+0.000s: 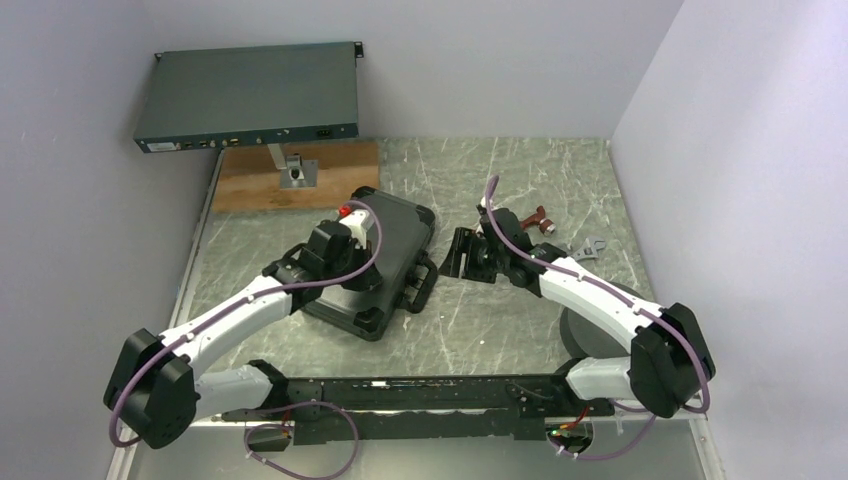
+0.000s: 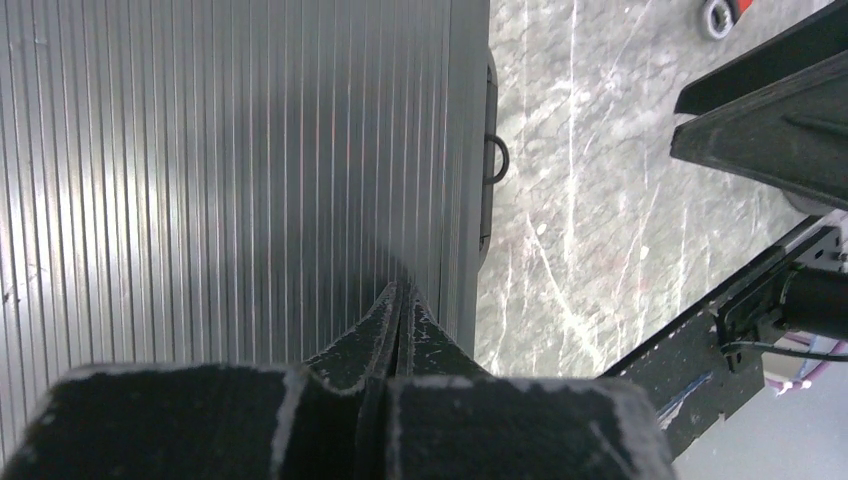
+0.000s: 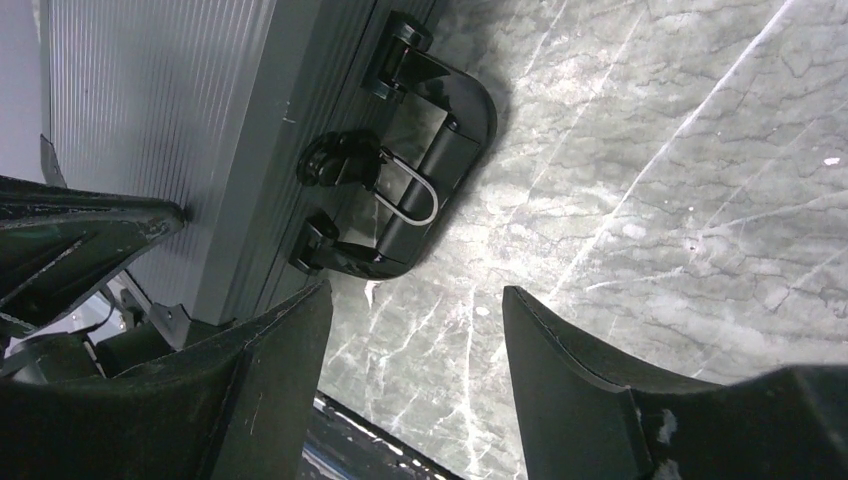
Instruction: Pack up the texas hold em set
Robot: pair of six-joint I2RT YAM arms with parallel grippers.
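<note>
No text, label, brand or number can be read in any view.

Rack unit [image 1: 248,100]: the front panel carries small light specks beside its ports, too small to read from the top view.

Case [image 1: 402,238]: the ribbed lid and a latch show close up in the wrist views, with no legible lettering on either.
</note>
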